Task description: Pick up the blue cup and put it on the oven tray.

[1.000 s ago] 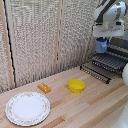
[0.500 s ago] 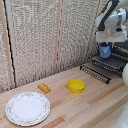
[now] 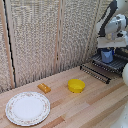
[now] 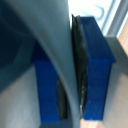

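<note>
Mock kitchen: wooden counter (image 3: 75,107), patterned plate (image 3: 27,107), oven tray (image 3: 107,67), wicker screens (image 3: 35,42)

Soft even daylight outside; the wrist view is heavily blurred.

The exterior view looks slightly down across the wooden table (image 3: 90,107) from well back, facing the slatted wall panels (image 3: 45,35), with the arm at the exterior view's right. The wrist view sits very close, blurred, filled by the blue cup (image 4: 95,70), which both views share (image 3: 107,55).
</note>
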Controlling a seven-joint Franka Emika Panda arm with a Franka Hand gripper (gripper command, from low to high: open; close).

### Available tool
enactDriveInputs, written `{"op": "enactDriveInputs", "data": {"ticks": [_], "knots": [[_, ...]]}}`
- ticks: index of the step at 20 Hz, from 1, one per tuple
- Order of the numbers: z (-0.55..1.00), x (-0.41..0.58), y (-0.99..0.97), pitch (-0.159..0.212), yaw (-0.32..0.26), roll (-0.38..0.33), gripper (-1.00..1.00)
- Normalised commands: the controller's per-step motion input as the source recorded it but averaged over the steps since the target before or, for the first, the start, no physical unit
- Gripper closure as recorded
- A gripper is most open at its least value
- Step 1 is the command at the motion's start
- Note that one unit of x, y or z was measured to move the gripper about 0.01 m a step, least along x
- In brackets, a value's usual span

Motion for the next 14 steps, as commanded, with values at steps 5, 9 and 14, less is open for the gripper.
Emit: {"op": "enactDriveInputs", "data": {"ticks": [5, 9, 14], "knots": [[0.22, 0.0, 0.03, -0.118, 0.013, 0.0, -1.0], [0.39, 0.01, -0.04, -0.221, -0.007, 0.0, -1.0], [0.47, 0.094, -0.01, -0.058, -0.001, 0.01, -1.0]]}}
